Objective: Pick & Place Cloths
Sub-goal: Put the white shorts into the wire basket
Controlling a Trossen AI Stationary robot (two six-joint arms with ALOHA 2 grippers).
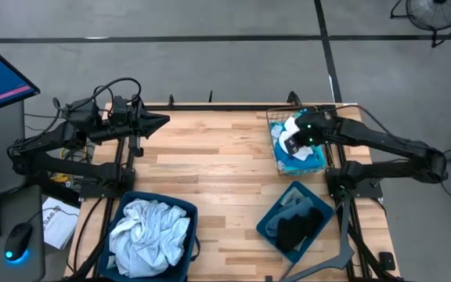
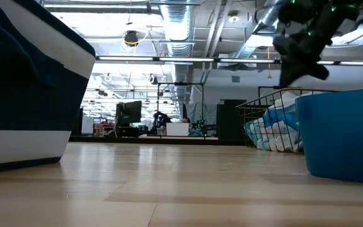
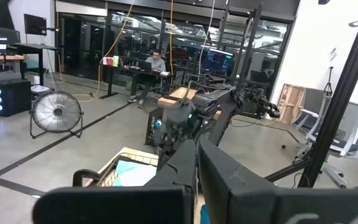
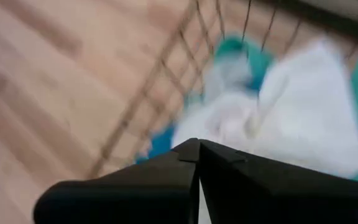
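A brown wire basket (image 1: pixel 273 117) at the table's far right holds white (image 4: pixel 303 118), turquoise (image 1: pixel 310 162) and blue cloths, heaped loosely; they also show through its mesh (image 2: pixel 275 133). My right gripper (image 1: pixel 290 144) hovers shut just above this heap (image 4: pixel 197 152), clear of the basket rim in the low view (image 2: pixel 293 75). My left gripper (image 1: pixel 163 120) waits shut over the far left of the table (image 3: pixel 197 162). White and pale blue cloths (image 1: pixel 149 233) fill the near left bin. Black and grey cloths (image 1: pixel 297 223) lie in the near right bin.
Two dark-teal bins stand at the near edge, one left (image 1: pixel 131 197), one right and turned askew (image 1: pixel 275 213). Bare wood (image 1: pixel 218 164) stretches between the arms. A monitor, mouse and papers sit off the table's left side. A seated person (image 3: pixel 157 62) shows far off.
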